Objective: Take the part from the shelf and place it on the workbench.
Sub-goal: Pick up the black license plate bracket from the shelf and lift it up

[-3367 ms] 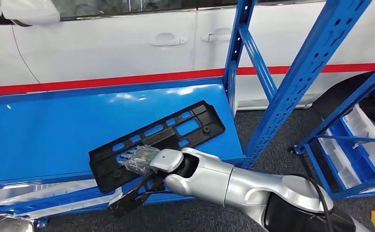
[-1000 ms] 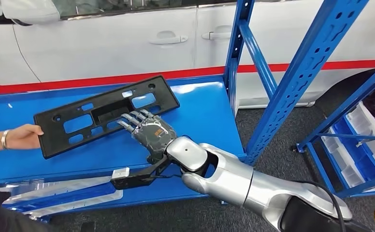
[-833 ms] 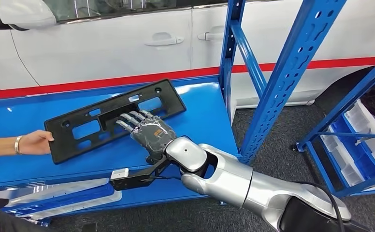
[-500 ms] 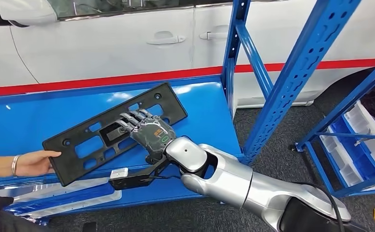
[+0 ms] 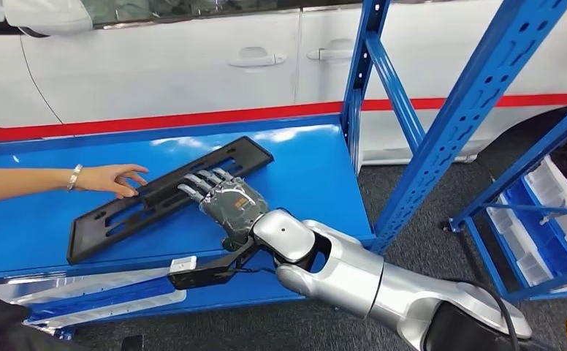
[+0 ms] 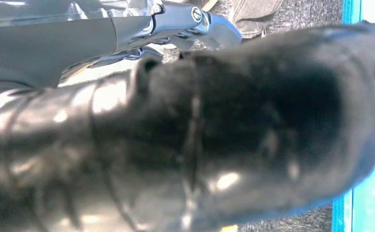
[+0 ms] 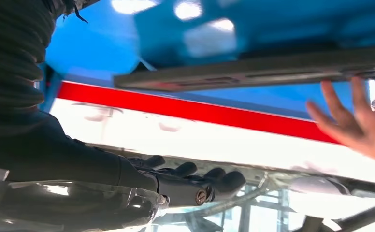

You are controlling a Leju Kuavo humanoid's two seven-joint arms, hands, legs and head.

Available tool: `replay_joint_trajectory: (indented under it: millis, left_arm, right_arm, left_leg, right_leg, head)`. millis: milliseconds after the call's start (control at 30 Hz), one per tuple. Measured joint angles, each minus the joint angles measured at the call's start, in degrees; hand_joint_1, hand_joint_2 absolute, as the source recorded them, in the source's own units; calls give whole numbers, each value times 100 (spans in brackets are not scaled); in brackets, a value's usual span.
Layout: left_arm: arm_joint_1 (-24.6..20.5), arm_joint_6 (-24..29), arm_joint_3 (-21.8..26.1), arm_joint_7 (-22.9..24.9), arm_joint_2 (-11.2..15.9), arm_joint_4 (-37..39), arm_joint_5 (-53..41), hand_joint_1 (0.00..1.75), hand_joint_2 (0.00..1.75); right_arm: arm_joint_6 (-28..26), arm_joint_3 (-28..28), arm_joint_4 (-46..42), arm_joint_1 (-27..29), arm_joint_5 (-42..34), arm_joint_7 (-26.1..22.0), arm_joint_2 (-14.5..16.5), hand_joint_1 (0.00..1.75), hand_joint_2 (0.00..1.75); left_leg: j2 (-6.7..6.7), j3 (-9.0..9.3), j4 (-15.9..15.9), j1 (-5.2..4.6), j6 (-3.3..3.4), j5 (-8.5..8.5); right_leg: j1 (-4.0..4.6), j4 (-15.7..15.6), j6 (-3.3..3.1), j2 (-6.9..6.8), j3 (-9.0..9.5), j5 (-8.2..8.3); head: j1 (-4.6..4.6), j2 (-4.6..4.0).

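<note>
One long black plastic part [image 5: 165, 195] pierced with rectangular slots lies flat on the glossy blue shelf [image 5: 310, 175]. The robot's right hand [image 5: 218, 197] hovers palm-down over its near edge, fingers spread and gripping nothing, while a person's hand [image 5: 111, 178] (a bracelet on the wrist) touches the far edge. Whether the left hand is clenched cannot be told.

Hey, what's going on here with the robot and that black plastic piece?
A long black plastic part lies on the blue shelf surface beside a white car. The right robot hand is at its near edge with fingers spread above it, not gripping. A person's hand reaches in from the other side and touches the part.
</note>
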Motion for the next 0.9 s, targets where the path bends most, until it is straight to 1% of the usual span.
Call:
replay_joint_trajectory:
  millis: [67, 100, 133, 167, 233, 267, 300, 333, 400, 433, 467, 500, 533, 567, 600, 633, 667, 700, 767, 800, 833, 867, 900]
  left_arm:
    - [0, 0, -1, -2, 4, 0, -2, 0, 0]
    - [0, 0, -1, -3, 7, 0, -3, 0, 0]
    - [-2, -1, -1, -3, 9, 0, -3, 0, 0]
    - [-2, -2, -1, -4, 11, 0, -3, 0, 0]
    - [-2, -8, -1, -4, 7, 0, -3, 0, 0]
    - [0, -10, -1, -4, 6, 0, -3, 0, 0]
    - [4, -13, -1, -4, 6, 0, -1, 0, 0]
    - [8, -13, -1, -3, 6, 0, 2, 0, 0]
    - [14, -13, -1, -2, 7, 0, 6, 0, 0]
    - [14, -13, -1, -2, 7, 0, 6, 0, 0]
    - [14, -13, -1, -2, 9, 0, 6, 0, 0]
    - [9, -13, -1, -2, 11, 0, 5, 0, 0]
    - [2, -14, -1, -3, 13, 0, 3, 0, 0]
    - [-2, -14, -2, -3, 14, 0, 1, 0, 0]
    - [-5, -15, -2, -4, 14, 0, -1, 0, 0]
    - [-5, -15, -3, -4, 10, 0, -4, 0, 0]
    - [-3, -16, -3, -4, 8, 0, -6, 0, 0]
    - [-5, -16, -3, -4, 5, 0, -8, 0, 0]
    - [-9, -18, -4, -6, 7, 0, -13, 0, 0]
    - [-7, -20, -5, -8, 9, 0, -15, 0, 0]
    - [-5, -23, -5, -10, 10, 0, -17, 0, 0]
    - [-2, -27, -5, -11, 9, 0, -19, 0, 0]
    - [0, -32, -5, -13, 6, 0, -21, 0, 0]
  right_arm:
    - [14, 1, 1, 6, 7, -1, 4, 0, 175]
    - [25, 1, 2, 5, 11, -1, 8, 0, 175]
    - [37, 1, 2, 2, 16, -2, 15, 0, 175]
    - [54, 1, 2, 1, 20, -4, 23, 0, 175]
    - [84, 2, 6, 12, 23, -7, 32, 0, 175]
    - [94, 2, 11, 24, 23, -7, 33, 0, 175]
    - [97, 2, 16, 36, 23, -7, 33, 0, 175]
    - [97, 2, 20, 43, 23, -7, 33, 0, 175]
    - [97, 2, 21, 47, 23, -8, 33, 0, 175]
    - [97, 2, 21, 47, 23, -8, 33, 0, 175]
    - [97, 2, 21, 46, 23, -7, 34, 0, 175]
    - [96, 2, 21, 43, 23, -7, 36, 0, 175]
    - [96, 2, 21, 40, 24, -7, 37, 0, 175]
    - [95, 2, 21, 36, 25, -8, 39, 0, 175]
    - [95, 2, 21, 33, 25, -8, 39, 0, 175]
    - [95, 2, 21, 30, 25, -8, 39, 0, 175]
    - [95, 1, 21, 27, 25, -8, 38, 0, 175]
    - [95, 1, 21, 25, 25, -8, 38, 0, 175]
    - [97, 1, 26, 39, 25, -8, 35, 0, 175]
    - [98, 1, 32, 55, 25, -7, 33, 0, 175]
    - [101, 2, 40, 71, 25, -7, 31, 0, 175]
    - [102, 2, 48, 82, 25, -6, 29, 0, 175]
    - [103, 2, 53, 87, 25, -6, 29, 0, 175]
  left_leg:
    - [3, -10, -6, 6, -52, -3]
    - [5, -25, 35, 10, -82, -43]
    - [7, -84, 170, 17, -115, -135]
    - [10, -199, 417, 27, -147, -277]
    - [11, -549, 1145, 50, -202, -598]
    - [12, -696, 1429, 60, -218, -679]
    - [12, -765, 1552, 66, -229, -668]
    - [12, -780, 1565, 69, -233, -616]
    - [12, -732, 1451, 73, -234, -507]
    - [12, -722, 1428, 73, -233, -492]
    - [13, -645, 1268, 73, -230, -403]
    - [16, -470, 899, 71, -215, -263]
    - [13, -292, 528, 55, -175, -128]
    - [9, -121, 170, 38, -128, -2]
    - [7, -6, -67, 34, -67, 61]
    - [4, 13, -100, 32, -13, 75]
    - [9, 27, -125, 44, 25, 91]
    - [15, 40, -146, 55, 59, 103]
    - [20, 42, -147, 44, 97, 98]
    - [20, 43, -143, 39, 105, 94]
    - [18, 44, -136, 35, 110, 87]
    - [13, 47, -126, 34, 110, 80]
    - [7, 53, -113, 34, 106, 70]
  right_leg:
    - [-3, -35, -50, 8, 5, 23]
    - [-16, -59, -78, 5, 17, 35]
    - [-34, -84, -111, -2, 31, 49]
    - [-47, -102, -134, -9, 41, 58]
    - [-46, -109, -156, -20, 38, 60]
    - [-44, -109, -157, -22, 37, 59]
    - [-44, -108, -157, -22, 37, 59]
    - [-45, -108, -157, -21, 38, 59]
    - [-46, -108, -157, -18, 41, 58]
    - [-46, -108, -157, -17, 41, 58]
    - [-47, -108, -156, -15, 45, 58]
    - [-44, -107, -146, -14, 51, 54]
    - [-38, -110, -110, -13, 52, 54]
    - [-34, -118, -65, -13, 57, 55]
    - [-22, -117, -10, -14, 56, 49]
    - [-20, -82, 41, -17, 37, 20]
    - [-19, 31, 68, -19, -11, -62]
    - [-17, 264, 88, -22, -117, -203]
    - [-22, 988, 107, -25, -455, -559]
    - [-22, 1313, 111, -26, -614, -668]
    - [-22, 1468, 110, -25, -694, -673]
    - [-22, 1404, 103, -26, -668, -568]
    - [-22, 1125, 89, -26, -537, -379]
  head:
    - [2, 0]
    - [-7, -1]
    - [-20, -1]
    - [-32, -1]
    - [-50, -1]
    - [-50, 0]
    - [-50, 0]
    - [-50, 0]
    - [-49, -1]
    - [-50, -1]
    - [-50, -1]
    - [-50, -1]
    - [-48, -1]
    - [-43, -1]
    - [-39, -1]
    - [-31, -1]
    - [-20, 0]
    - [-9, 0]
    - [10, 0]
    - [11, -1]
    - [13, 0]
    - [16, 0]
    - [19, 0]
